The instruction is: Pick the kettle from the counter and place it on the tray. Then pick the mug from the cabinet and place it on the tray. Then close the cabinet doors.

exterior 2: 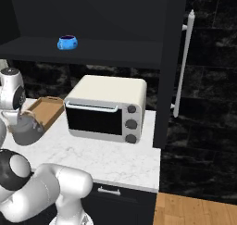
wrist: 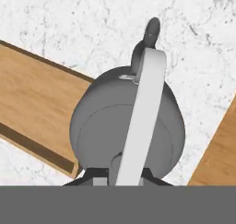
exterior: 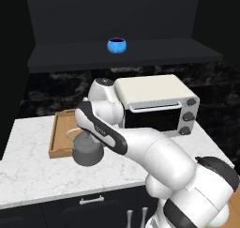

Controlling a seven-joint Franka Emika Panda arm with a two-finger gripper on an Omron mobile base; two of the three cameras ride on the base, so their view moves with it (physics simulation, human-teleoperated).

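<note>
Hand view: gripper (wrist: pixel 117 172) at frame bottom, jaws closed tight on the kettle (wrist: pixel 126 126) by its arched handle — the kettle hangs straight below them, spout toward frame top. Tray (wrist: pixel 34 98) lies to the left of the kettle, its corner rim just under the kettle's edge. Left base view: kettle (exterior: pixel 87 149) sits centre-left, overlapping the tray's (exterior: pixel 58 131) lower right corner — looks lifted off the counter (exterior: pixel 42 171). Next move likely shifts it toward frame left, over the tray.

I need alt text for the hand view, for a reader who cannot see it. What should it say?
Seen from above, the gripper is shut on the pale arched handle of the dark-grey kettle, spout pointing to the top of the picture. Beneath it lie the white marble counter and part of the wooden tray.
</note>
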